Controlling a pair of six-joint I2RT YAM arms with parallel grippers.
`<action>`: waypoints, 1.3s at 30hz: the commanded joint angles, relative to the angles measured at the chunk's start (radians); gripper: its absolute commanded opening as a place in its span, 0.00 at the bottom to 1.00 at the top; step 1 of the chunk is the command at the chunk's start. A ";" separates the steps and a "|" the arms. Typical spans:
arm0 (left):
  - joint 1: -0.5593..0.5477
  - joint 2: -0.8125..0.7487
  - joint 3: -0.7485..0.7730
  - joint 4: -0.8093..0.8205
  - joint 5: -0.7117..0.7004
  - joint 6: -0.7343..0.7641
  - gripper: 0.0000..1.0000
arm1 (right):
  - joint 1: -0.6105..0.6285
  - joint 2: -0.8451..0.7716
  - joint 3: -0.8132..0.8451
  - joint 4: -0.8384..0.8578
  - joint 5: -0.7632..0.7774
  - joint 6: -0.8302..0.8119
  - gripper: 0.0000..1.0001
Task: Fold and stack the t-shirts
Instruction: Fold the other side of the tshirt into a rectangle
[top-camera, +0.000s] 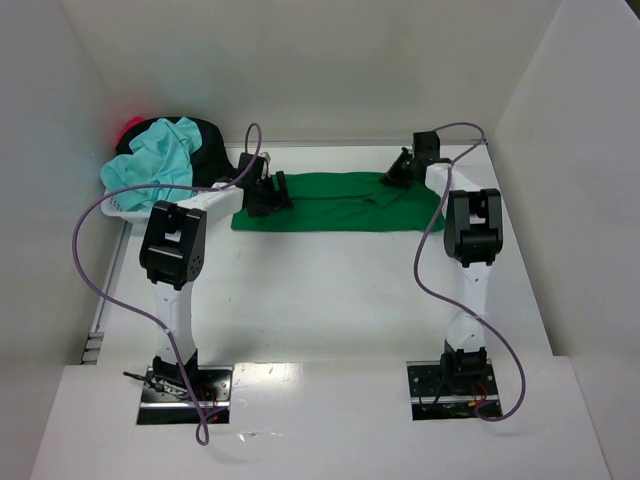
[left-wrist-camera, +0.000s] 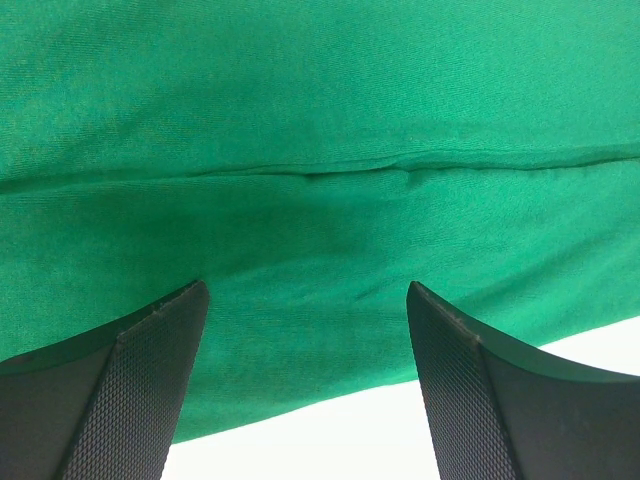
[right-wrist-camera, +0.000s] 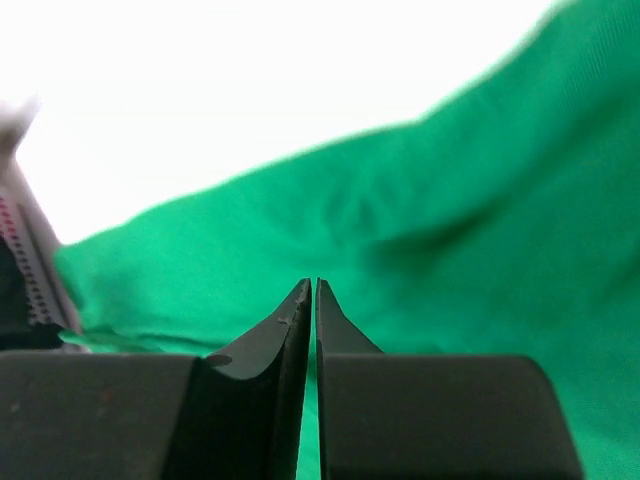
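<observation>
The right gripper (right-wrist-camera: 313, 285) has its jaws pressed together with only a hairline between the tips. Its wrist view shows no cloth in that slit, so it pinches no fabric. It sits at the far right end of the green t-shirt (top-camera: 330, 200). The left gripper (left-wrist-camera: 305, 292) is spread wide and holds nothing, its fingers (left-wrist-camera: 140, 390) poised over the shirt's left end, near the hem where the white table (top-camera: 320, 300) shows.

Between the two arms the green shirt lies flat as a long narrow band with a lengthwise crease through it. This suggests one lengthwise fold is already made, and the crosswise folds into a compact packet look not yet done. No stack of folded shirts is visible.

At the far left, the turquoise t-shirt (top-camera: 160, 165), the black t-shirt (top-camera: 208, 140) and a glimpse of a red/pink t-shirt (top-camera: 130, 128) lie heaped and unfolded in the white basket (top-camera: 135, 213). The task appears to be in its early part, with one shirt underway and three waiting.
</observation>
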 joint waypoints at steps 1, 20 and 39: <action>0.009 0.039 -0.011 -0.031 0.001 0.022 0.88 | 0.014 0.051 0.143 -0.044 -0.014 -0.001 0.09; 0.018 0.058 -0.038 -0.022 0.021 0.022 0.88 | 0.023 -0.279 -0.303 0.005 0.106 -0.012 0.50; 0.018 0.085 -0.038 -0.040 0.012 0.031 0.87 | 0.042 -0.116 -0.208 0.017 0.087 0.008 0.36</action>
